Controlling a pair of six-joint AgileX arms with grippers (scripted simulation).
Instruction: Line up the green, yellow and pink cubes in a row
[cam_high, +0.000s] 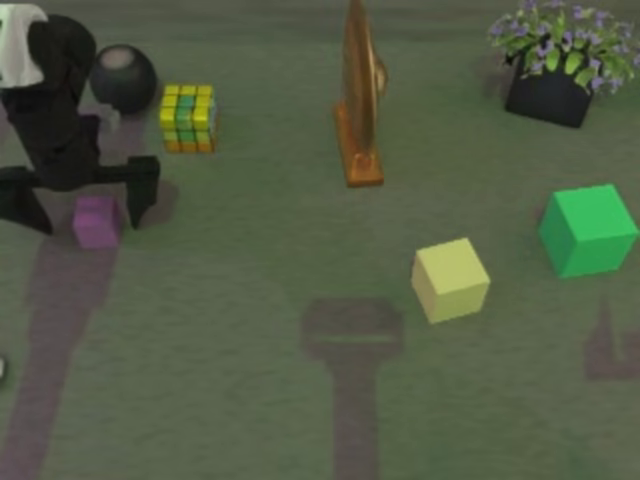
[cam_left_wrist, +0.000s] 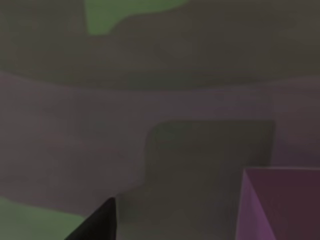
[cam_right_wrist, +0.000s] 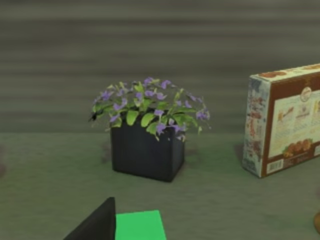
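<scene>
The small pink cube (cam_high: 97, 221) sits at the table's left. My left gripper (cam_high: 88, 212) is open and low around it, one dark finger on each side. The left wrist view shows the pink cube (cam_left_wrist: 285, 205) close up, apart from one finger (cam_left_wrist: 100, 225). The pale yellow cube (cam_high: 450, 279) rests right of centre. The bright green cube (cam_high: 587, 228) lies farther right. My right arm is out of the top view. In its wrist view, one finger (cam_right_wrist: 100, 224) hovers beside the green cube (cam_right_wrist: 140, 227), with nothing held.
A gridded puzzle cube (cam_high: 187, 118) and a black ball (cam_high: 123, 77) stand close behind the left gripper. An upright orange-brown object (cam_high: 360, 100) stands at back centre. A potted purple-flowered plant (cam_high: 560, 62) is behind the green cube, with a printed carton (cam_right_wrist: 282, 120) beside it.
</scene>
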